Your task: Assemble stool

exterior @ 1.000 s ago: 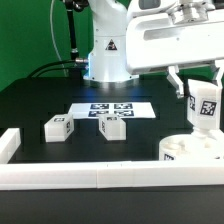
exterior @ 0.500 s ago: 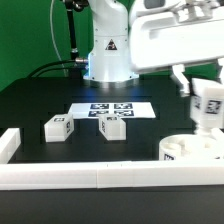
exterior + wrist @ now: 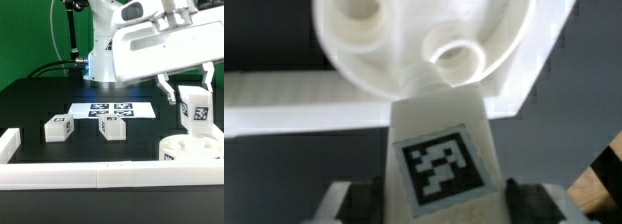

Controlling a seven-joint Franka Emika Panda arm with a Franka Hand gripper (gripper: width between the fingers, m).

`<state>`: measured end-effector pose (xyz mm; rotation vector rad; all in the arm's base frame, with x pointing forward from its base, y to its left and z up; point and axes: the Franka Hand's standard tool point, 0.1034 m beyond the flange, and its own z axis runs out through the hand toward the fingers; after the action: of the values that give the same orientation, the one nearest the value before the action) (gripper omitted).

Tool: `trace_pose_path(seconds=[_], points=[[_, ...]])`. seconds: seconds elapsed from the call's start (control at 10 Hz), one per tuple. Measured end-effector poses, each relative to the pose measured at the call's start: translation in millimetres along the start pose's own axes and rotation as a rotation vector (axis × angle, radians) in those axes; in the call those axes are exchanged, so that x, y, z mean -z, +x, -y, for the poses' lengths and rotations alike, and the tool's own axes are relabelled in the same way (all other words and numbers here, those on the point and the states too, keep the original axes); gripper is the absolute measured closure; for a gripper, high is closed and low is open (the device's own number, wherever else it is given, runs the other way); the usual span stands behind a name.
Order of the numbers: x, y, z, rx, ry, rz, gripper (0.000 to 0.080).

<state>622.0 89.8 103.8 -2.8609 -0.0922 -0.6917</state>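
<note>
my gripper point(image 3: 192, 92) is clamped narrow on a leg point(image 3: 194, 110), a short white block held upright, with a black-and-white square tag on its face. in the exterior view it hangs at three o'clock, just above the seat point(image 3: 190, 149), a thick round white disc with holes, at four o'clock beside the front rail point(image 3: 90, 176). i cannot tell whether they touch. a second leg point(image 3: 57, 128) stands at eight o'clock and a third leg point(image 3: 112, 126) near the centre, at six o'clock of the marker board point(image 3: 140, 106).
</note>
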Motion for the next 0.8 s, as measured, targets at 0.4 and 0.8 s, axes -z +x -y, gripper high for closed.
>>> trace_pose_path(seconds=[0.4,0.8], points=[[-5.8,-5.0,12.1,0.021,0.006,0.011,0.0476],[-7.2,-2.1,8.6,0.025,0.001,-0.009,0.0476]])
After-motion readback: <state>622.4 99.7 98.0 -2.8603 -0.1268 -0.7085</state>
